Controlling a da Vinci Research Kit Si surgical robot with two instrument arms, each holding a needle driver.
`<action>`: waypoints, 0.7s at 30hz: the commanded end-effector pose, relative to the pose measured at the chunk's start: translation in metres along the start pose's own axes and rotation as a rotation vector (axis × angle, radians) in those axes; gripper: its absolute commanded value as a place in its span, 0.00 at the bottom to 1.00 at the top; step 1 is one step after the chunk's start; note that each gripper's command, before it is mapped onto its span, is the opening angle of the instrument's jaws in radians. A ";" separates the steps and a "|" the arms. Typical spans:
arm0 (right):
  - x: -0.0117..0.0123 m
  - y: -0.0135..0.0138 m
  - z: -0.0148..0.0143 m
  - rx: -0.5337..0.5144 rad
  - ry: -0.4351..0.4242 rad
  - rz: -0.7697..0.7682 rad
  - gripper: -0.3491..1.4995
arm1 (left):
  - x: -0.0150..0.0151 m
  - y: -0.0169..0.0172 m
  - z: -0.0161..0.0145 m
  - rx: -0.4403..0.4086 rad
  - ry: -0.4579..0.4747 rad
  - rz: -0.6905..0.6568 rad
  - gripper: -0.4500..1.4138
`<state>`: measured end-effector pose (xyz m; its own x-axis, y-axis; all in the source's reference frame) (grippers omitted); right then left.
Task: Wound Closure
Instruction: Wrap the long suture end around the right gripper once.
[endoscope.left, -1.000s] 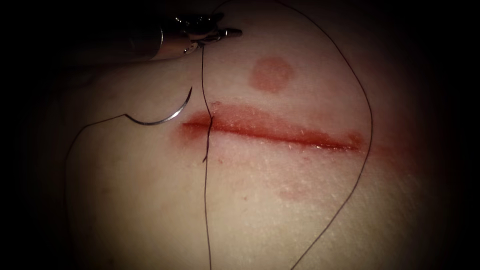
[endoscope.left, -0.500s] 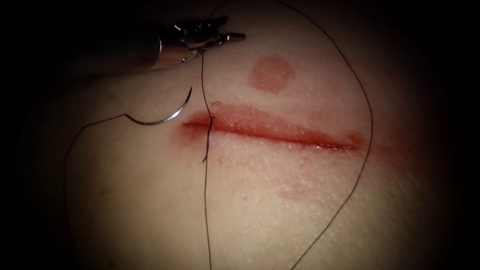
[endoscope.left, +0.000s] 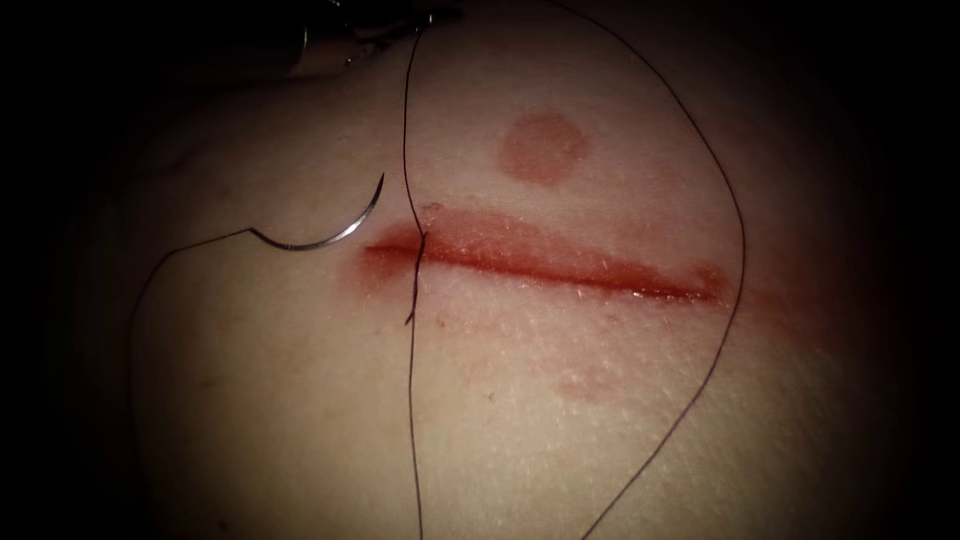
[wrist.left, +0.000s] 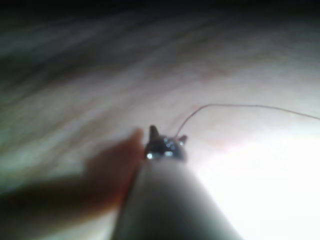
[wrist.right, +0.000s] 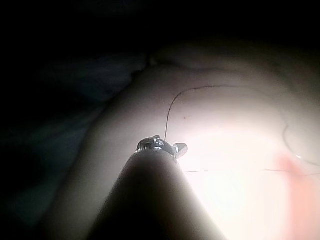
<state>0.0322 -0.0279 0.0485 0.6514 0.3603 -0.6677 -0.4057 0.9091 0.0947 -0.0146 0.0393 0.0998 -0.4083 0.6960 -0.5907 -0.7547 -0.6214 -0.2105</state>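
The left arm's tool (endoscope.left: 385, 25) sits right at the far edge of the tissue (endoscope.left: 520, 440) in the endoscope view, and most of it is swallowed by shadow and the frame's top edge; just a bit of metal wrist and the dark jaw tips can be made out. The thread (endoscope.left: 406, 130) runs straight up into those tips, but the jaws look parted, not clamped on it, though they are dim. In the left wrist view the tool (wrist.left: 165, 145) is a blur with the thread (wrist.left: 240, 106) arching away from its tip. In the right wrist view the right arm's tool (wrist.right: 162, 145) has a strand of thread (wrist.right: 170, 107) rising from beside its tip; I cannot tell whether its jaws are apart or together, or whether they hold that strand.

The needle (endoscope.left: 325, 235) lies free on the tissue, held by nothing, just left of the cut's (endoscope.left: 545, 262) left end and well below the left tool's jaws. It is not in the tissue. Its curve opens upward: the point end rises toward the upper right, near the taut thread, and the tail end lies low to the left, so its long axis runs roughly left to right.

From the tail the thread loops away toward the tissue's left edge. The taut strand crosses the cut near its left end and runs on to the near edge. Another long loop sweeps round the cut's right end.
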 end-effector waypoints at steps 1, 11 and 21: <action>-0.0002 -0.0010 0.0003 0.003 -0.003 0.002 0.92 | -0.0004 -0.0002 0.0015 0.000 -0.013 0.010 0.46; -0.0004 -0.0019 -0.0001 0.006 -0.008 0.003 0.93 | -0.0047 -0.0038 0.0078 0.030 -0.131 0.045 0.45; -0.0007 -0.0018 -0.0003 0.007 -0.012 0.001 0.93 | -0.0072 -0.0016 0.0082 -0.093 -0.177 0.035 0.43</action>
<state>0.0319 -0.0290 0.0481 0.6573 0.3629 -0.6604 -0.4045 0.9094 0.0971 -0.0145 0.0375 0.1100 -0.5256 0.7235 -0.4475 -0.6822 -0.6728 -0.2864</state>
